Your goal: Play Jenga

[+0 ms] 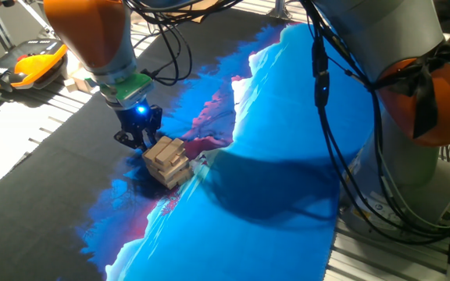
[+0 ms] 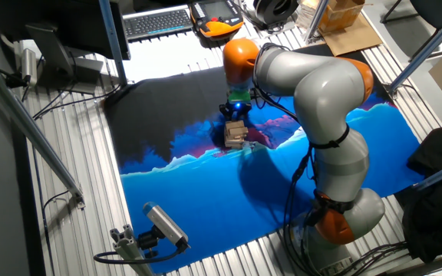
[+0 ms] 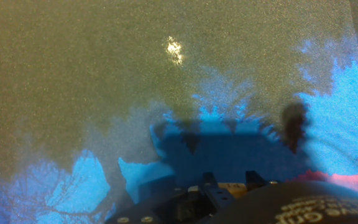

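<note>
The end effector (image 1: 137, 138) sits low on the dark part of the mat (image 1: 287, 156), just beside the Jenga tower (image 1: 168, 161); its fingers are parted only a little. The tower stands near the middle of the table, where black meets blue.

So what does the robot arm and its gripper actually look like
The arm is built of rounded silver-grey segments with glossy orange joint sections. Black cables hang loosely along it. Near the wrist sits a green ring, and a blue light glows just below it. The gripper is small, black and two-fingered. In the hand view, pale lettering shows on a black part, too blurred to read.
</note>
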Robot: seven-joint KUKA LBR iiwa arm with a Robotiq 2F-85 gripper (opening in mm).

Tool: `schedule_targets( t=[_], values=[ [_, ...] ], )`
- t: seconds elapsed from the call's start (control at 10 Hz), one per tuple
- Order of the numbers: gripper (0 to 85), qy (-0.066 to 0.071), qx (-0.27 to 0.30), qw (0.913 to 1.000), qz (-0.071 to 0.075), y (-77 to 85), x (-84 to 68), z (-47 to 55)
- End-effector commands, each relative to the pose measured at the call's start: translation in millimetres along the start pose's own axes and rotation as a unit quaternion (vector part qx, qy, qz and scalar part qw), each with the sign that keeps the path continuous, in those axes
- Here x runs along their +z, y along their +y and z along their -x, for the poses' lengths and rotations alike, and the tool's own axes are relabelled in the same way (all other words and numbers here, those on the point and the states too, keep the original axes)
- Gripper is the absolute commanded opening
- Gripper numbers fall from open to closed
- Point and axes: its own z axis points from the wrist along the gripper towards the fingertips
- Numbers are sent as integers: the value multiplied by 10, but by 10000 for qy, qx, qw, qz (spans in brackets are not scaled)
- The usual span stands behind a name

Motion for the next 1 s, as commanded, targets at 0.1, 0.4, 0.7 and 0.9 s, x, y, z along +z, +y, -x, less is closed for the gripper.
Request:
schedule_targets(
  t=[0.1, 0.4, 0.7, 0.9],
  values=[
    [170, 5, 11, 10000, -7, 3, -12, -13],
    [170, 12, 26, 10000, -6, 8, -23, -30],
    [170, 27, 32, 10000, -5, 9, -25, -42],
    [170, 39, 47, 10000, -12, 12, -22, -51]
  ],
)
